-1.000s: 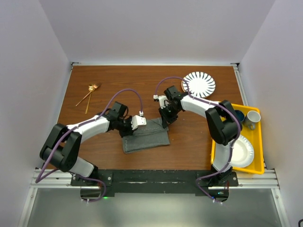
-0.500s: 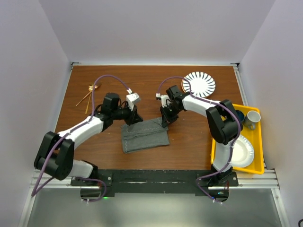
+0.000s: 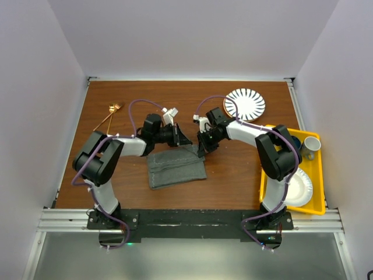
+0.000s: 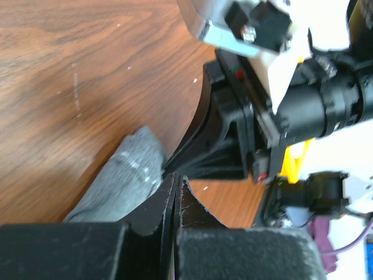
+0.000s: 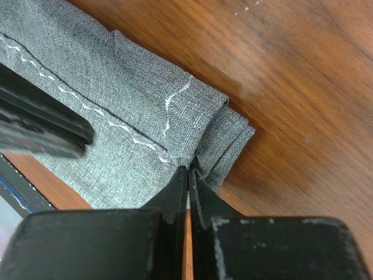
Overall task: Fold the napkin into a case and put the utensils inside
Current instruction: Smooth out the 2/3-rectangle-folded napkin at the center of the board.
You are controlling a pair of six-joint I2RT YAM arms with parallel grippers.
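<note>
1. Out by the table's (image 3: 245, 175) far left corner, the utensils (image 3: 109, 116) lay together, two thin gold pieces crossing each other, well apart from the right arm.
2. The left gripper (image 3: 187, 142) reached in toward the middle of the table, jaws pressed fully together with nothing between them. In the left wrist view the closed tips (image 4: 176, 189) sat just beside a bunched fold of grey cloth (image 4: 125, 172).
3. There was the napkin (image 3: 176, 169), folded into a wide grey band and lying near the middle of the table, a little toward the near edge, with both grippers at its far right corner.
4. The right gripper (image 3: 201, 151) came down on that same corner, jaws closed tight. The right wrist view showed its tips (image 5: 187, 175) touching the stacked layers of the napkin (image 5: 116, 111); whether any cloth was caught between them, I could not tell.
5. Close to the far right corner sat a striped plate (image 3: 245, 104), flat on the wood.
6. Along the right edge, a yellow tray (image 3: 319, 175) carried a mug (image 3: 310, 146) at its far end and a white plate (image 3: 297, 186) at its near end.
</note>
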